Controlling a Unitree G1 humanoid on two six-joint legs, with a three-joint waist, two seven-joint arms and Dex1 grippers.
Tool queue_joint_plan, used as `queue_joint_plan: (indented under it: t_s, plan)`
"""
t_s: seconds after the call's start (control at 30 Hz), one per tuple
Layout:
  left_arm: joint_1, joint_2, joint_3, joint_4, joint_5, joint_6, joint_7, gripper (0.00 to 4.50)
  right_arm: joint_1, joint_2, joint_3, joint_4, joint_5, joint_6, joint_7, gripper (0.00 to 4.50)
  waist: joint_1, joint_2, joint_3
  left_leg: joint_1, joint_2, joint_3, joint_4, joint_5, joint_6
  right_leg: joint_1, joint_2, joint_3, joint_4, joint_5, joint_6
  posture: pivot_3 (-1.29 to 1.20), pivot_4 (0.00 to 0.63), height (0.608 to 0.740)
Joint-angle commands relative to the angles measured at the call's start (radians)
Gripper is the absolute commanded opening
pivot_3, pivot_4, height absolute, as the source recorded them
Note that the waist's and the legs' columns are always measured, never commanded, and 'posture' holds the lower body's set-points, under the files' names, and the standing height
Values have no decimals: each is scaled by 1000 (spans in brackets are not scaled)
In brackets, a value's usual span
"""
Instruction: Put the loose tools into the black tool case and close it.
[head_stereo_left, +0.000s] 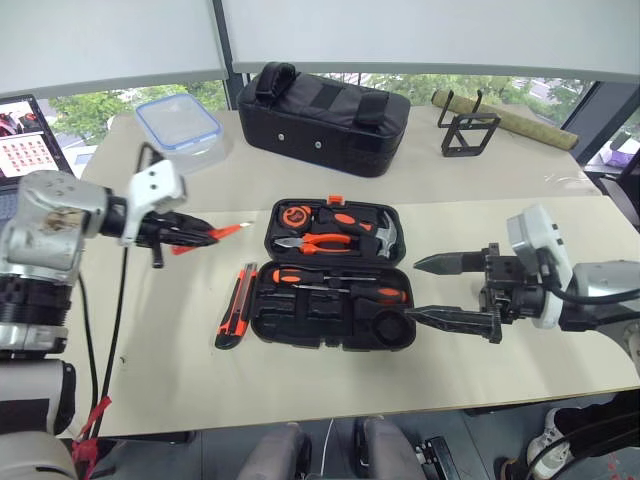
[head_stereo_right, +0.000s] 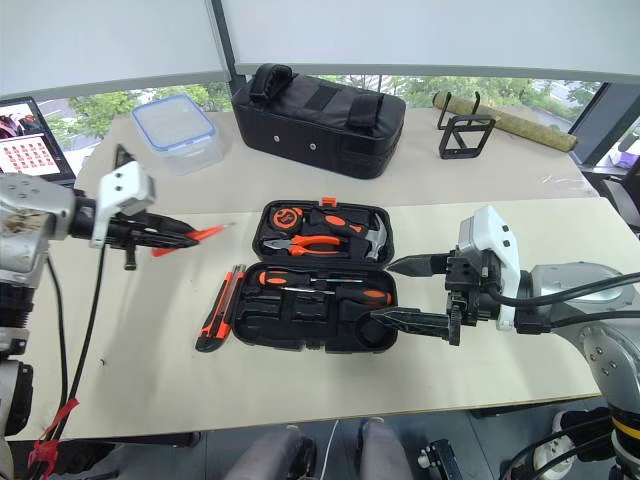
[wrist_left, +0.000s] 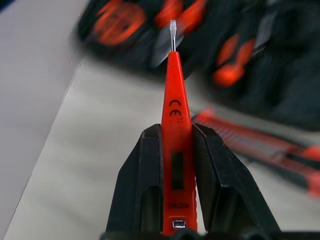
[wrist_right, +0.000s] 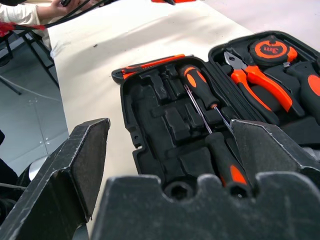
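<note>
The left gripper (head_stereo_left: 190, 232) is pinching the slim red screwdriver (head_stereo_left: 222, 233) by its handle end, fingers (wrist_left: 137, 185) closed flat on both sides, tip sticking out fwd; it is hanging above the table (head_stereo_left: 160, 350) near the left edge, well apart from the black tool case (head_stereo_left: 330, 275); the right gripper (head_stereo_left: 455, 290) is waiting wide open and empty, just beside the case's right side.

The case is lying open mid-table, lid half toward the far edge w/ pliers (head_stereo_left: 322, 242), hammer (head_stereo_left: 385, 233) and tape measure (head_stereo_left: 296, 214); two black-and-orange-handled screwdrivers (head_stereo_left: 335, 283) are already sitting in the near half; the utility knife (head_stereo_left: 237, 305) is lying on the table touching the case's left side.

Handling, as a judgement: the red driver is looking light, stiff, smooth plastic, so prob. slippery and apt to swivel in a two-finger pinch; the grip is sitting far back, so the tip is likely swinging easily; the thin tip is the fragile bit; the knife is flat and low, best taken across its narrow body mid-length.
</note>
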Motion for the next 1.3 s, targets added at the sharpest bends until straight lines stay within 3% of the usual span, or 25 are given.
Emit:
queue_joint_plan:
  t_s: [0.03, 0.13, 0.37, 0.73, 1.13, 1.2, 1.3]
  plan:
    - [4, -68, -83, -186, -60, 175, 12, 410, 4, -5, -21, -47, 2, -26, -15, 4500, -3, 0, 0, 0, 0, 0, 0, 0, 0, 0, 0, 0, 0, 0, 0, 0, 150, 722]
    - [14, -85, -151, -252, -60, 214, -4, 410, 28, 0, -26, -67, -1, -32, -26, 4500, -12, 0, 0, 0, 1, 0, 0, 0, 0, -2, 2, 0, 1, 0, 0, 0, 150, 722]
    - [-23, -149, -294, -154, 61, 180, 58, 410, 67, 13, -40, -99, -4, -44, -68, 4500, -7, 0, 0, 2, 1, 2, 0, 0, 0, 0, 1, 1, 0, 0, 0, 0, 150, 722]
    - [-64, -221, -344, -26, 150, 72, 100, 410, 113, 23, -59, -132, 2, -59, -116, 4500, 1, 0, 0, 3, 1, 2, 0, 0, 0, 0, 1, 1, 0, 0, 0, 0, 150, 722]
    - [-59, -218, -357, 15, 188, 3, 62, 410, 129, 36, -56, -138, -3, -70, -144, 4500, -1, 0, 0, 5, 1, 2, 0, 0, 0, 2, 1, 1, 0, 0, 0, 0, 150, 722]
    - [-61, -219, -341, 13, 177, 4, 61, 1410, 125, 41, -49, -136, -5, -71, -147, 4500, -2, 0, 0, 5, 1, 2, 0, 0, 0, 2, 1, 2, 0, 0, 0, 0, 150, 722]
    - [-70, -210, -290, -34, 113, 68, 26, 2475, 127, 45, -40, -137, -8, -73, -149, 4500, 0, 0, 0, 4, 1, 2, 0, 0, 0, 2, 1, 1, 0, 0, 0, 0, 150, 722]
